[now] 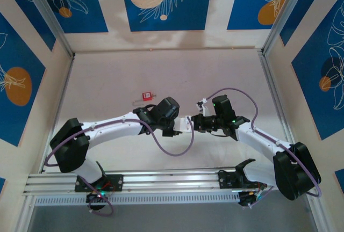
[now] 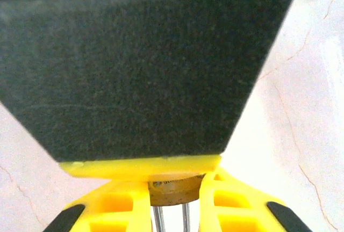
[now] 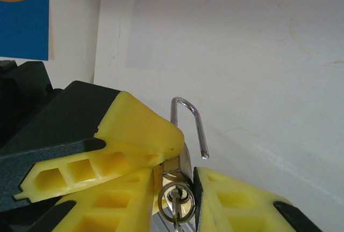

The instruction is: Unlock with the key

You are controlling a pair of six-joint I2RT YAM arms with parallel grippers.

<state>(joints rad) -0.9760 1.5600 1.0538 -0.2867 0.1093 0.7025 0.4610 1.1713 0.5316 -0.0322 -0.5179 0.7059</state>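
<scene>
Both arms meet over the middle of the table. My left gripper (image 1: 181, 127) (image 2: 174, 191) is shut on a small brass padlock (image 2: 173, 188), its two shackle legs (image 2: 157, 218) running down between the yellow fingers. In the right wrist view the padlock (image 3: 181, 163) has its silver shackle (image 3: 189, 115) sprung open, one end hanging free. The key (image 3: 176, 213), with its wire ring (image 3: 174, 200), sits in the keyhole. My right gripper (image 1: 194, 122) (image 3: 176, 194) is closing around the key and ring. A finger (image 3: 134, 130) of the left gripper presses the padlock from the upper left.
A red padlock (image 1: 146, 96) lies on the pale table (image 1: 107, 81) behind the left arm. White walls with blue panels close in the table's sides and back. An aluminium rail (image 1: 161, 181) runs along the near edge. A dark block with a yellow edge (image 2: 134, 60) looms close before the left wrist camera.
</scene>
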